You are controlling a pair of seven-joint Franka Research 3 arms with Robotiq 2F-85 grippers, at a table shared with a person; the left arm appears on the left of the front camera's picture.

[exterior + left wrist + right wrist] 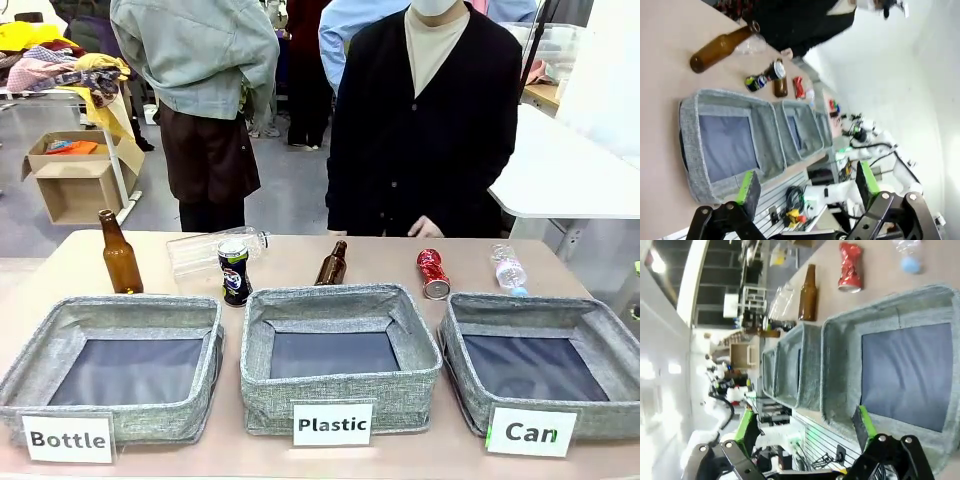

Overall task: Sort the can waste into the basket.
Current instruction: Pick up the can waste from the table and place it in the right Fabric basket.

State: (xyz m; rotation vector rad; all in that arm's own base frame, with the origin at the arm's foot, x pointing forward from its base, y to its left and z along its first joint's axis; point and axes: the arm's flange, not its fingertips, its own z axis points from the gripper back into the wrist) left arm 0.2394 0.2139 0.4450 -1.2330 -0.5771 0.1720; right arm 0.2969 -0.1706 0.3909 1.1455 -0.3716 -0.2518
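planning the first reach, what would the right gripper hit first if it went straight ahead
Most likely the grey rim of the Can basket, just ahead of the open right gripper; depth unclear.

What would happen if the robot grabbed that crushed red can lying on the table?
The red can looks already crumpled, so it would probably give a little more under a squeeze and feel light. Lying on its side on the table, it might roll if nudged, though its dents would likely stop it soon.
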